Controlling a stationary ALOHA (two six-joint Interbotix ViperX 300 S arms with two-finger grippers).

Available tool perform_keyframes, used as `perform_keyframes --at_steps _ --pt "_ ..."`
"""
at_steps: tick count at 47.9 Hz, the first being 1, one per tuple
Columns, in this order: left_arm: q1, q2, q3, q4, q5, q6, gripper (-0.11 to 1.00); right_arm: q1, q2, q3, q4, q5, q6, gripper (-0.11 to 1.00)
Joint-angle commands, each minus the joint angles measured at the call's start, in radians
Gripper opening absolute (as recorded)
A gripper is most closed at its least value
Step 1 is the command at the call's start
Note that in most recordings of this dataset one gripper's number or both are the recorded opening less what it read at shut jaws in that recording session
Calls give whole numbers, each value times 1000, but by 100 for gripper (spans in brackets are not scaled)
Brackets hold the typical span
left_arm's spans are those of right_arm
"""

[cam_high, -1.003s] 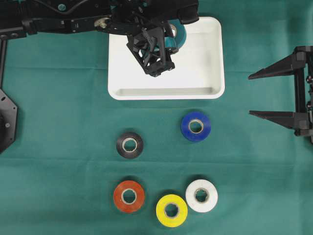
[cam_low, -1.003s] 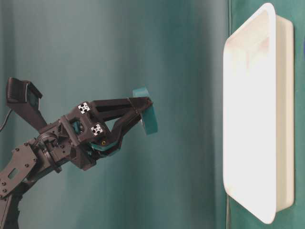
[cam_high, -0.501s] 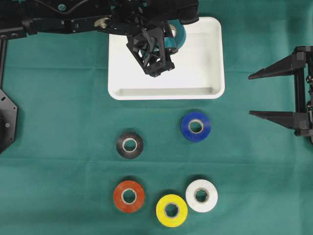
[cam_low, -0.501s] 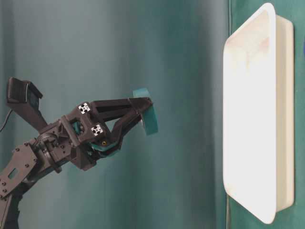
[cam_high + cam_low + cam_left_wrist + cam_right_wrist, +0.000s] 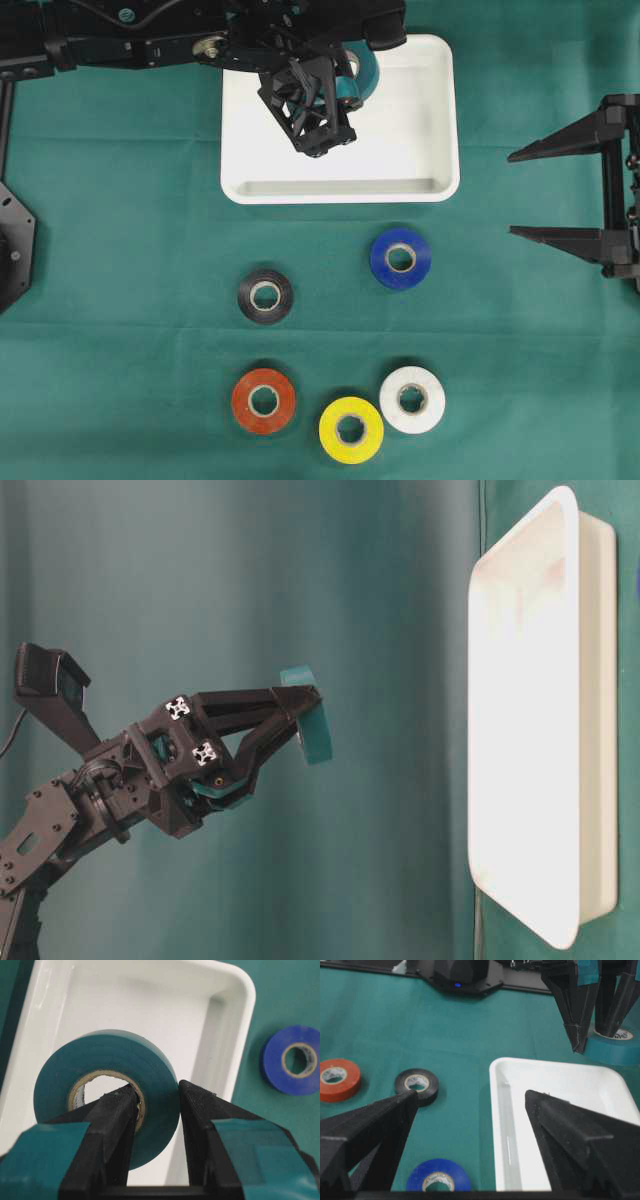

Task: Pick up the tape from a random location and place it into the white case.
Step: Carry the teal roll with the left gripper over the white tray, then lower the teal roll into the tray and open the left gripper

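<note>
Green cloth covered the table, and above the white case the teal tape hung pinched through its wall, one finger inside the core, by the closed left tool. Light, stiff and smooth, it looked secure. Beyond, the right tool gaped empty.

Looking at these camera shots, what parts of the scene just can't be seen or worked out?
- Overhead view: the left gripper covers most of the teal tape, so its height above the white case is unclear.
- Table-level view: glare washes out the case floor; the tapes on the cloth lie outside the frame.
- Right wrist view: the open right gripper blocks part of the blue tape; the edge cuts it too.
- Printing inside the cores is too small.
</note>
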Motion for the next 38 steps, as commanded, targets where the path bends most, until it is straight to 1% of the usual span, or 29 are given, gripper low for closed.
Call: perform_keyframes --at_steps 1,18,28,38 --pt "0 -25 -15 -2 -5 2 22 0 3 -31 0 -5 -2 91" --pt "6 12 3 -2 -26 2 22 0 6 -29 0 -5 -2 91" --pt "20 80 52 -2 -115 0 22 0 14 -28 0 -9 -2 91" --pt "44 118 94 -2 -183 2 22 -2 20 -28 0 -9 0 91"
